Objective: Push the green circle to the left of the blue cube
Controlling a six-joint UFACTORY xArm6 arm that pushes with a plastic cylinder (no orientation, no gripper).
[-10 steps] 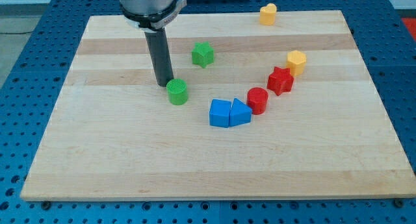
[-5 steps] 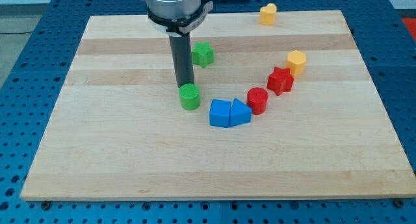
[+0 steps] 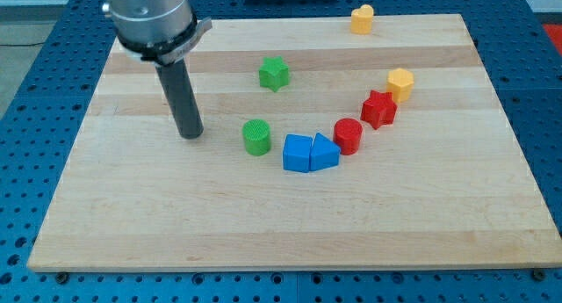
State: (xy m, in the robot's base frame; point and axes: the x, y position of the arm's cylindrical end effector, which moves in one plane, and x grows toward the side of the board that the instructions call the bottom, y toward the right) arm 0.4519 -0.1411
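Note:
The green circle [image 3: 256,136] stands on the wooden board, a small gap to the left of the blue cube [image 3: 297,153] and slightly above it in the view. My tip [image 3: 190,134] rests on the board well to the left of the green circle, not touching it. A second blue block [image 3: 324,152], wedge-like, touches the cube's right side.
A green star [image 3: 274,73] lies above the circle. A red cylinder [image 3: 348,136], a red star [image 3: 378,108] and a yellow hexagon [image 3: 400,82] run in an arc up to the right. A yellow block [image 3: 362,19] sits at the board's top edge [image 3: 290,20].
The green circle has been pushed to the right, towards the blue cube. My tip has since pulled away to the left and no longer touches it.

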